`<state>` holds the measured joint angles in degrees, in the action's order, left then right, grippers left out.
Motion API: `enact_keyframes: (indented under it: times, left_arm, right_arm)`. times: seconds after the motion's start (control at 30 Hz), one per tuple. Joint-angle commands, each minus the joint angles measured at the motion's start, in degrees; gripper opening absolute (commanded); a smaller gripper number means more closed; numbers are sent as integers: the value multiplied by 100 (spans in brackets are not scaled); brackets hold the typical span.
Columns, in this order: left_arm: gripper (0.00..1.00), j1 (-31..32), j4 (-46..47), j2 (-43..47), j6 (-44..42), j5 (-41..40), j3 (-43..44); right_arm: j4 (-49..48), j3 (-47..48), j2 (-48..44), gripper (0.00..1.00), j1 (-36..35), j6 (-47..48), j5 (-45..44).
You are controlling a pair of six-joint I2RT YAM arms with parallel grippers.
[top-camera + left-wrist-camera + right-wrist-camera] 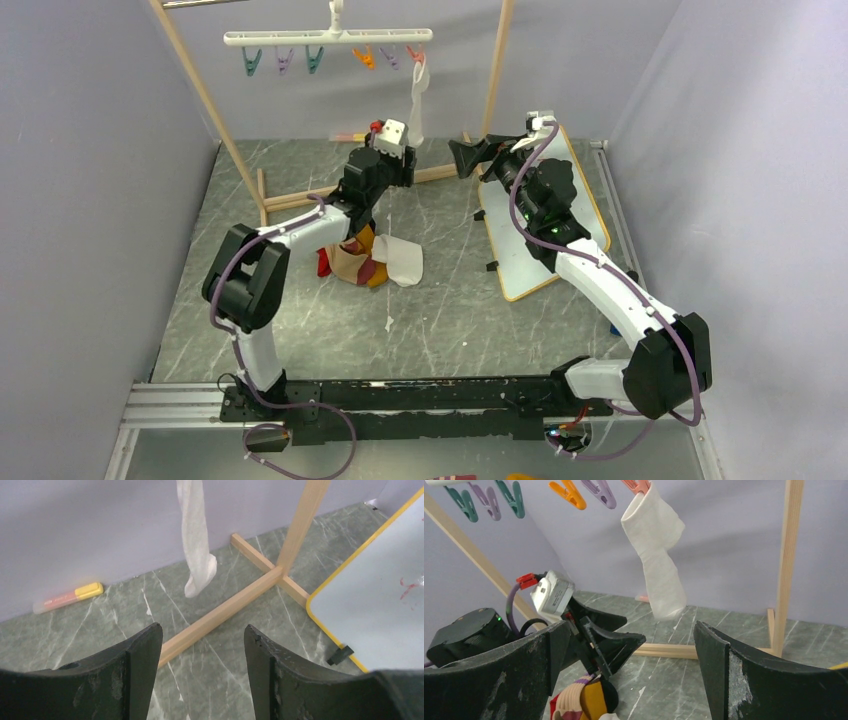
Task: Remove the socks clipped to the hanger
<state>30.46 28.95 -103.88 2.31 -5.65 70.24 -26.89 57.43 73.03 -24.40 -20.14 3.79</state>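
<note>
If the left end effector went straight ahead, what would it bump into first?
Probably the hanging white sock, ahead of the left end effector. The rack's wooden floor bar lies well below that line; depth is unclear.

We see white links, black joints and purple cables (352, 437) on left arm (300, 232) and right arm (600, 275); red plug (376, 126) at wrist camera's (393, 136) ten o'clock.
</note>
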Motion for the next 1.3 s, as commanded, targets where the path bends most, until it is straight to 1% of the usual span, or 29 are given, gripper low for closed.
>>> enact_keyframes:
  times: [0.0, 0.13, 0.57, 0.8, 0.83, 0.93, 1.0, 1.03, 1.2, 1.27]
  left_arm:
    - [66, -106, 267, -280, -59, 285, 497]
    - [66, -174, 468, -575, -23, 507, 700]
    - [66, -211, 294, -1495, -160, 574, 1837]
    - [66, -304, 181, -1870, -93, 584, 2382]
    - [65, -311, 186, -1893, -80, 587, 2408]
    - [53, -330, 190, -1966, -46, 626, 2467]
    - [50, -332, 207, -1990, -45, 627, 2460]
    - [46, -330, 220, -1987, -39, 639, 2452]
    - [22, -332, 252, -2005, -54, 652, 2439]
    - [18, -330, 309, -2005, -44, 689, 2421]
  right_arm:
    - [-274, -22, -132, 100, 40, -47, 104]
    - [-247, 13, -97, 100, 48, -34, 117]
    - [-261, 14, 8, 100, 87, -8, 100]
    - [-280, 14, 82, 100, 109, 1, 95]
    - [-280, 14, 90, 100, 111, 4, 95]
    - [-289, 14, 101, 100, 133, 1, 102]
    - [-290, 14, 119, 100, 136, -7, 116]
    - [-290, 21, 127, 100, 142, -18, 128]
    - [-282, 31, 141, 100, 142, -38, 161]
    - [-273, 40, 152, 100, 146, -42, 166]
